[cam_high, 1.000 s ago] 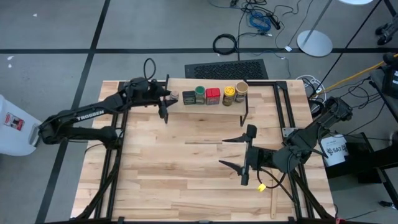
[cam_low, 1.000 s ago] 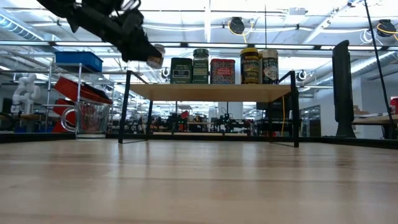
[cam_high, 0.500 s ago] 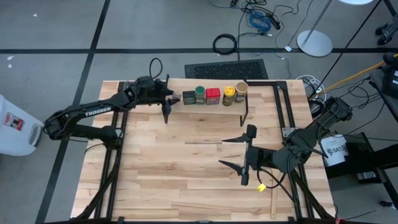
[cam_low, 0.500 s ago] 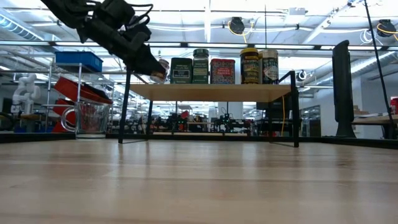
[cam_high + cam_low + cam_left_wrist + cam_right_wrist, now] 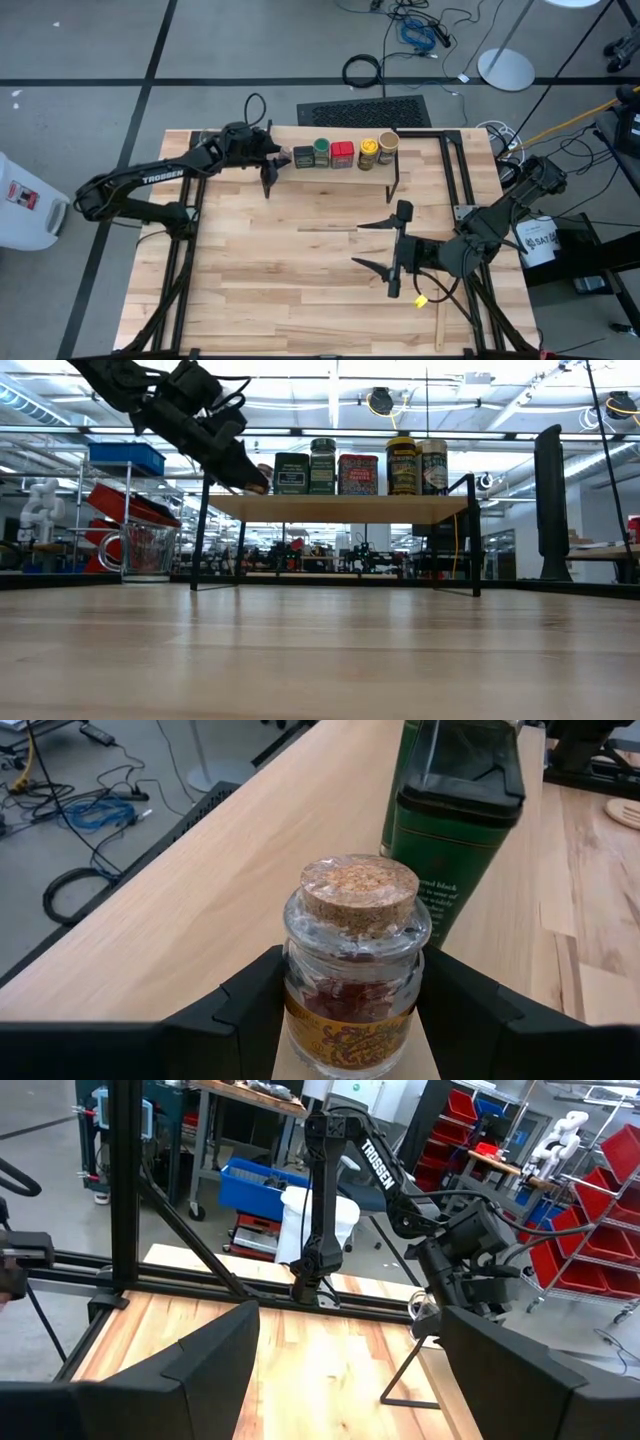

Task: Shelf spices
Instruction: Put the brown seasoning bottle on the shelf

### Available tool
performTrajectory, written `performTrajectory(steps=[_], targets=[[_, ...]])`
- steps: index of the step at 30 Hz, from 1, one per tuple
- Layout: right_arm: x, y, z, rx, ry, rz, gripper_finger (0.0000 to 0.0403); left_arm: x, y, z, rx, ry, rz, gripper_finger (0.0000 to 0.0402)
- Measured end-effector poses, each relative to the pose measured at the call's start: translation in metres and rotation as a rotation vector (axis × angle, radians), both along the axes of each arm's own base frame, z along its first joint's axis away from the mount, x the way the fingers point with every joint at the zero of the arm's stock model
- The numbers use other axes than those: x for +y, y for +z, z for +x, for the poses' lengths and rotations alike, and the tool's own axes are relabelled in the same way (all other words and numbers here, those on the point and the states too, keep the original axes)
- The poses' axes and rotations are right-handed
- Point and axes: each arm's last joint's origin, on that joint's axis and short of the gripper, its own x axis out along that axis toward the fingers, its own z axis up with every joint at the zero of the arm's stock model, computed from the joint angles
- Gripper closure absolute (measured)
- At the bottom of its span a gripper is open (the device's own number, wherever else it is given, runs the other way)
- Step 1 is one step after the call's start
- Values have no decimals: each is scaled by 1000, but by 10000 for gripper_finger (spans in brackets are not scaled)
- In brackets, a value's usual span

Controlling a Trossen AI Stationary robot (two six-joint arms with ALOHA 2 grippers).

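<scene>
Left gripper (image 5: 350,1020) pinched the tiny cork-stoppered clear glass jar (image 5: 352,965) at the left end of the low light-wood shelf with black metal legs (image 5: 350,168)

The jar sat just beside the dark green tin (image 5: 455,815), first in the row of spices. The right gripper (image 5: 375,245) waited with fingers spread, high over the wooden table (image 5: 280,290)

wooden spatula (image 5: 438,328) at table edge, black floor mat (image 5: 364,111)

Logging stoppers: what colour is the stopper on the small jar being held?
Tan cork, speckled, on the small glass jar; clearest in the left wrist view.
</scene>
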Motion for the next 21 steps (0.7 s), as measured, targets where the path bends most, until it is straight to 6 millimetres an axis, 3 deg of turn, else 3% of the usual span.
performTrajectory(steps=[14,21], targets=[[0,0,0,0,0,2,103,0,-1,1,5,3,-12,150],[0,-2,0,16,-2,2,103,-4,9,-5,-7,9,-15,139]])
